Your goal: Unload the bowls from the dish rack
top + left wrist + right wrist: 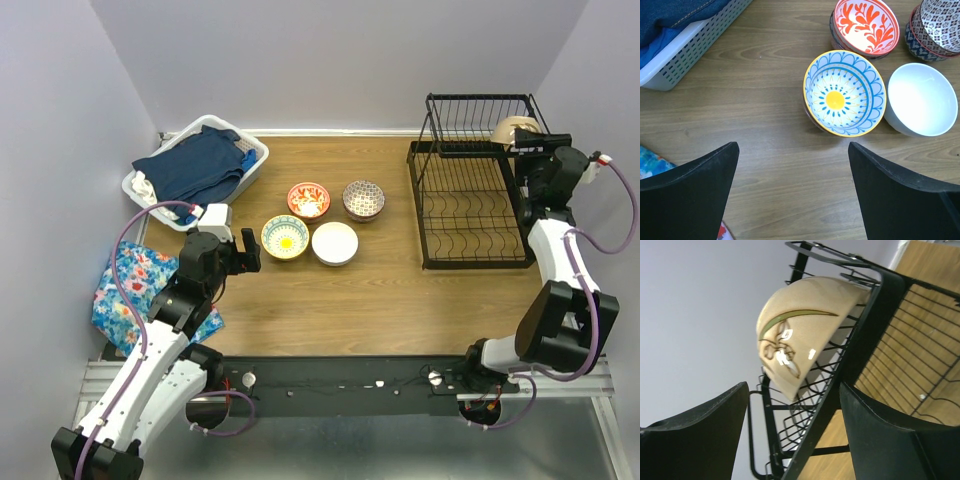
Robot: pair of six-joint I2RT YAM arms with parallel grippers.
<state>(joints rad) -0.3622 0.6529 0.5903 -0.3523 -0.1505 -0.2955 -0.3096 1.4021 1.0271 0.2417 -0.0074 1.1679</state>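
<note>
Four bowls on the table (390, 290) from above: red floral bowl (308, 199), dark patterned bowl (363, 198), yellow-blue bowl (285, 237), white bowl (334, 243), all left of the dish rack (470, 215). Beige bowl (513, 129) sits on its upper tier, my right gripper (527, 143) just beside it. Left wrist: my left gripper (792, 147) is spread wide and empty, yellow-blue bowl ahead. Right wrist: fingers apart, beige bowl tilted on the top wires ahead, not gripped.
</note>
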